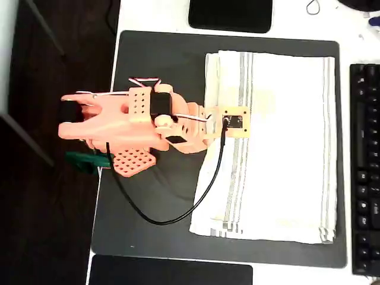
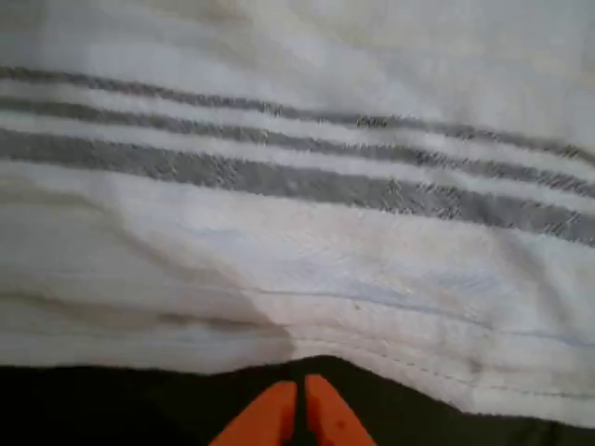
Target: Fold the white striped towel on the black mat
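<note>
Claw (image 2: 299,413) (tips together) at towel (image 2: 307,232) hem.

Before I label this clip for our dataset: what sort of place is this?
Probably an office desk: a black keyboard at the right edge, a black mat under a white striped towel, on a white tabletop.

Woven cloth white striped towel (image 1: 279,148); matt black mat (image 1: 160,71).

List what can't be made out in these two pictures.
- Overhead view: the gripper sits under the arm's wrist, so its jaws are hidden there.
- Overhead view: the towel strip under the arm is covered.
- Wrist view: the gripper tips look together, but the bottom edge cuts them off.
- Wrist view: the mat is a dark, blurred band.
</note>
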